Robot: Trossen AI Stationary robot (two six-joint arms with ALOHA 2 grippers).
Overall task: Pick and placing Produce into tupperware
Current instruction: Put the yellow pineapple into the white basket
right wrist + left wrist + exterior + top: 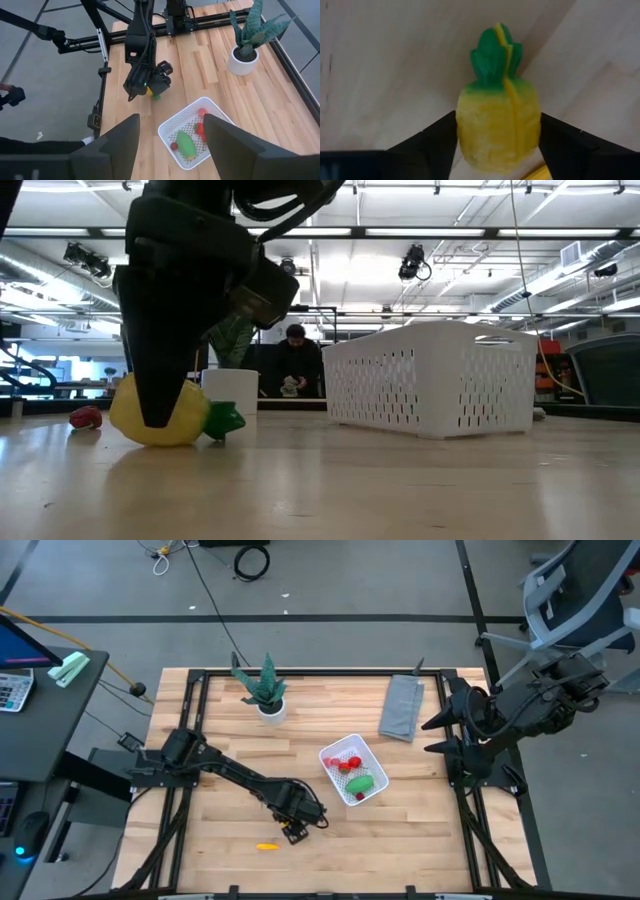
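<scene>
Nearest to you on the bench (330, 850), a thin yellow-orange piece (266, 847) lies alone by the front edge. Just behind it your left pincer (296, 828) is down at the wood, its fingers (436, 141) standing on either side of a yellow pineapple with a green crown (498, 120) and close against its flanks; whether they truly press it you cannot tell. From bench level the pineapple (165, 418) sits on the surface, lying on its side with the crown pointing sideways, and a small red piece (86, 417) lies on the wood farther off. Beyond the left pincer, toward the bench's middle, the white tupperware (372, 756) sits at an angle, holding a green oblong (362, 783) and several tiny red pieces (350, 764). Your right pincer (170, 132) hangs up at the bench's right edge, fingers spread with nothing between them. Farther back stand a folded grey cloth (402, 707) and a potted plant (266, 690).
</scene>
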